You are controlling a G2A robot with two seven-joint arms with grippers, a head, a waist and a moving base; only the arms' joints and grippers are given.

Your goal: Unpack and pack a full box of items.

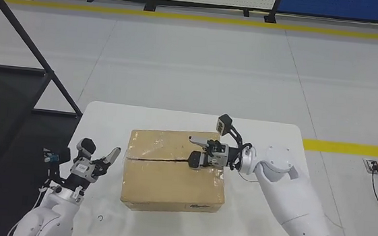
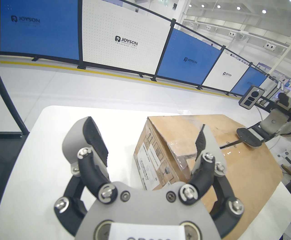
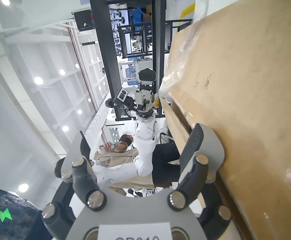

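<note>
On the white surface (image 1: 255,212) we see a closed cardboard box (image 1: 170,174) sitting about in the middle, its two top flaps meeting along a dark seam (image 1: 165,160) that runs the length of the lid. Clear tape (image 2: 181,145) hangs torn and crumpled at the end of the seam nearest the left arm, and white labels (image 2: 152,163) cover the side of the box below it.

We find the left end effector (image 1: 101,152) just beside that end of the box, apart from it and above the bare surface. Its fingers (image 2: 95,136) are spread wide and have hold of nothing.

We see the right end effector (image 1: 194,151) over the top of the box, at the part of the seam nearer the right arm. It too is spread wide and grips nothing. One of its fingers (image 3: 195,145) lies against the lid right at the seam, where the flaps gape a little, while the other finger stands free above the box. From the left wrist view we can make out the same finger pad resting on the lid.
</note>
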